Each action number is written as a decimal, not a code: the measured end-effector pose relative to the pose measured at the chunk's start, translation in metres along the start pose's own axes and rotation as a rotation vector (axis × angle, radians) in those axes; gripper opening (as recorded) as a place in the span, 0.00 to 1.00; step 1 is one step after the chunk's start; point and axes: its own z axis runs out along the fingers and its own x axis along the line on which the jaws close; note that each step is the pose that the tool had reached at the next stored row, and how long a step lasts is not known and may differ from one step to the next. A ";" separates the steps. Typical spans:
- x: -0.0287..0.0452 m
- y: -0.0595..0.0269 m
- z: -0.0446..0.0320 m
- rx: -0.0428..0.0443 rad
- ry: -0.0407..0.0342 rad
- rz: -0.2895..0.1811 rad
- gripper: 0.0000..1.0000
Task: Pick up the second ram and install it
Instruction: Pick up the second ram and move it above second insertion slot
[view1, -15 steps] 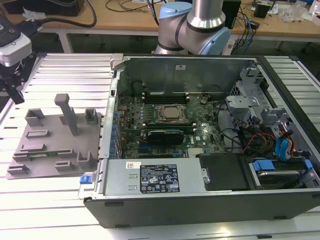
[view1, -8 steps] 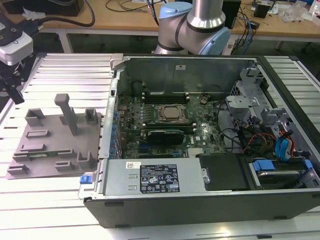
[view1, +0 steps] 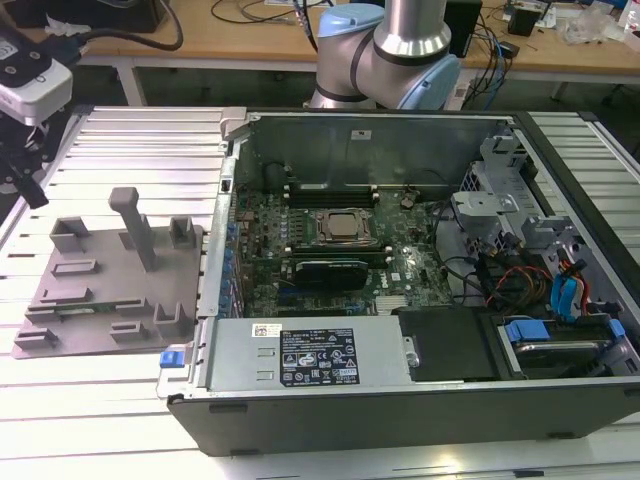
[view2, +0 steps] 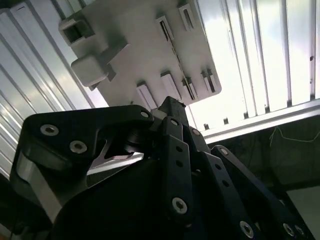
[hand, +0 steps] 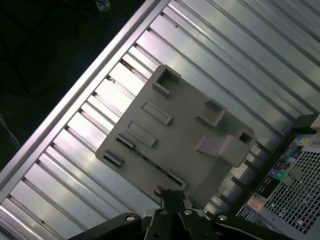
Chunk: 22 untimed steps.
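Right under the gripper (hand: 172, 196) lies a grey tray (hand: 190, 125) on the metal table (hand: 65, 165). The second ram (hand: 147, 159) stands on its thin edge in the tray's little holders, near the gripper's tip. I think it stands up like that so its top edge is easy to pinch. The gripper is closed and holds nothing. It hangs above the tray, not touching it. The open computer (view1: 420, 415) sits well apart from the gripper.
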 end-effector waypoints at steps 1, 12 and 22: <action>0.0000 0.0000 0.0000 -0.0003 0.0006 -0.012 0.08; 0.0000 0.0000 0.0000 -0.0069 0.0128 -0.282 0.08; 0.0000 0.0000 0.0000 -0.0152 0.0281 -0.621 0.08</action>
